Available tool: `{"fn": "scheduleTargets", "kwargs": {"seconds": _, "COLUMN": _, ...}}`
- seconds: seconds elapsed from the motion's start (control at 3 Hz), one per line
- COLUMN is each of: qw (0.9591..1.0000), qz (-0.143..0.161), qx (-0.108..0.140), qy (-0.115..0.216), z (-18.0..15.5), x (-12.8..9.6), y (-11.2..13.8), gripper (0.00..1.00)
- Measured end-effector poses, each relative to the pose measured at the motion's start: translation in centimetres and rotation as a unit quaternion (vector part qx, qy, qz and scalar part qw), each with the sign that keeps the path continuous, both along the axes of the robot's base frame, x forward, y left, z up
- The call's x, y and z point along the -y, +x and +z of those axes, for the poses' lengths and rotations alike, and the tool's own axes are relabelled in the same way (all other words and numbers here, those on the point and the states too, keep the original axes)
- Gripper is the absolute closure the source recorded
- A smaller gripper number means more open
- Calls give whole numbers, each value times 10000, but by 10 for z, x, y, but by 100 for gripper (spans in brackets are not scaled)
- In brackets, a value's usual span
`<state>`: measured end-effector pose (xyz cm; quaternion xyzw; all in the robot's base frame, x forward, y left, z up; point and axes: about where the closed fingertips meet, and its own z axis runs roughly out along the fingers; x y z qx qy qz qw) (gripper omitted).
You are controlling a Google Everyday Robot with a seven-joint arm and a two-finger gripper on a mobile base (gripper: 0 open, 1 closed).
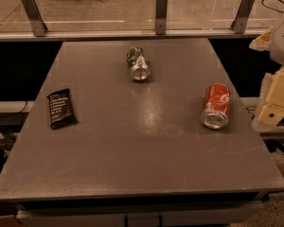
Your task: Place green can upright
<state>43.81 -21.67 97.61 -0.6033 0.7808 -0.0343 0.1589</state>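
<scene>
The green can (pixel 138 63) lies on its side on the far half of the bench (pixel 146 160), a little left of the middle line. Its silver end faces the camera and its green patterned body points away, toward the far edge. It is not upright, and nothing touches it.

A red can (pixel 216 106) also lies on its side, nearer the camera and close to the right edge, well apart from the green can, with its silver end toward the camera too. A black packet (pixel 61 108) lies flat near the left edge.

The gripper (pixel 276 103) is a pale shape at the right border of the view, beside the bench and just right of the red can, holding nothing visible. It is open.
</scene>
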Motion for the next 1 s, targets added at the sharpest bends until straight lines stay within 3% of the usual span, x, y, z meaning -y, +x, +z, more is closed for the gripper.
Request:
{"fn": "scheduleTargets", "kwargs": {"seconds": 0.33, "qw": 10000, "qz": 0, "qx": 1, "qy": 0, "z": 0, "x": 0, "y": 0, "gripper": 0}}
{"fn": "scheduleTargets", "kwargs": {"seconds": 0.67, "qw": 9998, "qz": 22, "qx": 63, "qy": 195, "z": -8, "x": -28, "y": 27, "gripper": 0}}
{"fn": "scheduleTargets", "kwargs": {"seconds": 1.0, "qw": 9990, "qz": -11, "qx": 108, "qy": 428, "z": -19, "x": -70, "y": 72, "gripper": 0}}
